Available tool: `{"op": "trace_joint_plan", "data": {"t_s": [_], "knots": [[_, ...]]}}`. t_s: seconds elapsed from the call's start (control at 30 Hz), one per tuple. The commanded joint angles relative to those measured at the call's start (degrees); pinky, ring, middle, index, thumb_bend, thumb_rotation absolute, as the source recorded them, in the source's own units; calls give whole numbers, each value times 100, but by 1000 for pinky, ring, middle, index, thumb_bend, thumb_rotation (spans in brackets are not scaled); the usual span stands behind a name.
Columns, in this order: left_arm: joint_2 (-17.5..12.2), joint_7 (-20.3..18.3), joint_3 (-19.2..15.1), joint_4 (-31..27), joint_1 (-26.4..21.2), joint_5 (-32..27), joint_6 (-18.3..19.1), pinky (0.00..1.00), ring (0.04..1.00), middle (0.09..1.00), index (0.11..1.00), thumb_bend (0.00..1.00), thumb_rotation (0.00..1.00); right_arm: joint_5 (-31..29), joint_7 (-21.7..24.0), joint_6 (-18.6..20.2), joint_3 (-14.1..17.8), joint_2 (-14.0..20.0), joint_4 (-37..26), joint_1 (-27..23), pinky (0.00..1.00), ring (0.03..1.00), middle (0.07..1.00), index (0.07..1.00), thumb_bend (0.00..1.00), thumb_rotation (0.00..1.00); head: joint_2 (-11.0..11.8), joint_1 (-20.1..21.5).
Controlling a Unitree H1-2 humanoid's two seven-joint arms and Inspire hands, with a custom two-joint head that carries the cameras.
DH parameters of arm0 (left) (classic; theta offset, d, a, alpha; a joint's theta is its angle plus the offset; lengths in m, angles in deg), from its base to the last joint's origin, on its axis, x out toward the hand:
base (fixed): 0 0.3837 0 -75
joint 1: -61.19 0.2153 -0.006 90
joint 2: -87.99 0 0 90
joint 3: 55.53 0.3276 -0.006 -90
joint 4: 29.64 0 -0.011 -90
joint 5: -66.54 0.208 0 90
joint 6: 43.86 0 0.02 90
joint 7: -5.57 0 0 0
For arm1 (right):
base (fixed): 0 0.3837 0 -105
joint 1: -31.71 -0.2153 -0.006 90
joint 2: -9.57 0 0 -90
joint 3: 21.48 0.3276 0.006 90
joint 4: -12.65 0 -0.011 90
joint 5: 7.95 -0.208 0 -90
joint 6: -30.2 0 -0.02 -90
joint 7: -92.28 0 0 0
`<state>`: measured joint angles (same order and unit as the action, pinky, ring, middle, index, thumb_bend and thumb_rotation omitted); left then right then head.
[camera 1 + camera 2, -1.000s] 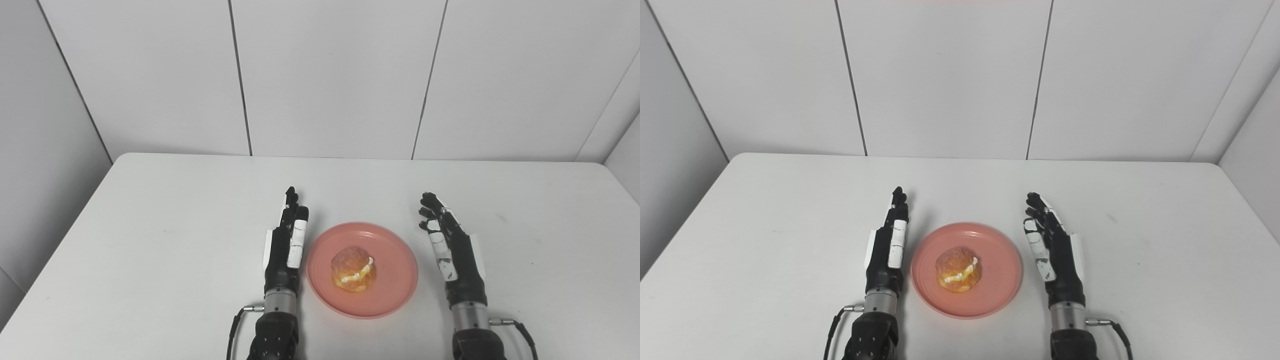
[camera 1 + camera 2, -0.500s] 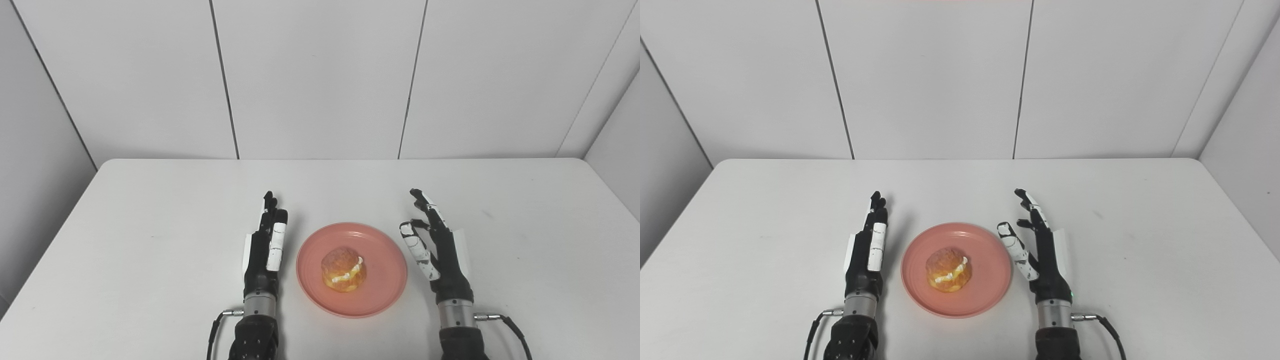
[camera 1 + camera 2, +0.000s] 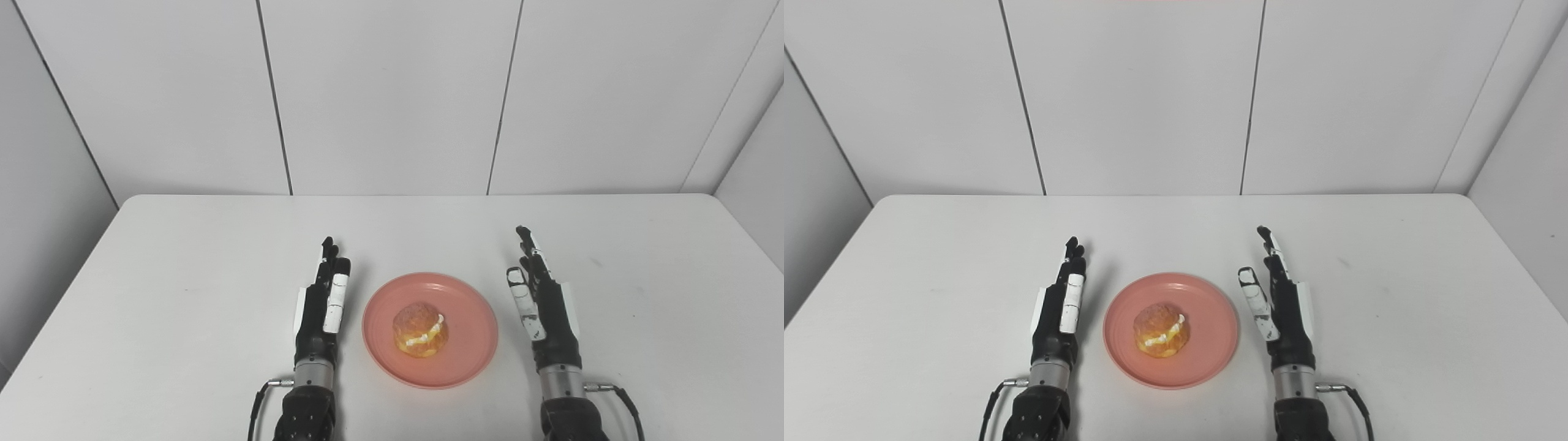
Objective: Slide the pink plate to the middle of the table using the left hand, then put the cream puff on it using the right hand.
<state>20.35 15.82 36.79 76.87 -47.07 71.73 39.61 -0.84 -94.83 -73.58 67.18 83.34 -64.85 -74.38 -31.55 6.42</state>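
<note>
A pink plate point(image 3: 471, 343) lies on the white table point(image 3: 184, 288), near its front and about midway across. On the plate's middle sits a golden cream puff point(image 3: 420, 329) with white cream along its split. My left hand point(image 3: 321, 306) stands on edge just left of the plate, fingers straight, open and holding nothing, a small gap from the rim. To the plate's right my right hand point(image 3: 542, 306) is held the same way, fingers straightened and open, apart from the rim. In the right eye view the plate point(image 3: 1213, 349) and puff point(image 3: 1160, 330) show the same.
Grey wall panels point(image 3: 392, 92) close off the table's far edge and both sides. Thin cables point(image 3: 260, 398) run from both wrists near the front edge. Faint specks mark the tabletop at the right.
The camera swung between the oldest frames and half a second ago, shifting the whole picture. Since then my right hand has straightened its fingers and drawn slightly away from the plate. The left hand, plate and puff stayed still.
</note>
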Motion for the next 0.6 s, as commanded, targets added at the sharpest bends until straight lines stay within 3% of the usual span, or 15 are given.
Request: {"op": "trace_joint_plan", "data": {"t_s": [0.0, 0.2, 0.43, 0.57], "knots": [[-44, -42, 3, 98, 216, 48, 95, 1000, 1000, 1000, 1000, 857, 1000, -323, 237, 375, 8, -50, 16, 260, 999, 1000, 998, 980, 919, 1000, -3, -13], [-18, -38, 4, 87, 225, 14, 130, 1000, 1000, 1000, 997, 850, 1000, -721, 524, 1320, 66, -34, -383, 201, 1000, 1000, 1000, 1000, 882, 1000, -12, -30], [-4, -39, 11, 99, 221, 16, 109, 1000, 1000, 1000, 1000, 864, 1000, -729, 679, 1963, 28, 110, -628, 144, 1000, 1000, 1000, 1000, 865, 1000, -30, -75], [-9, -46, 22, 87, 228, 25, 110, 1000, 1000, 1000, 1000, 859, 1000, -723, 705, 2134, 22, 149, -684, 113, 1000, 1000, 1000, 1000, 858, 1000, -29, -73]]}}
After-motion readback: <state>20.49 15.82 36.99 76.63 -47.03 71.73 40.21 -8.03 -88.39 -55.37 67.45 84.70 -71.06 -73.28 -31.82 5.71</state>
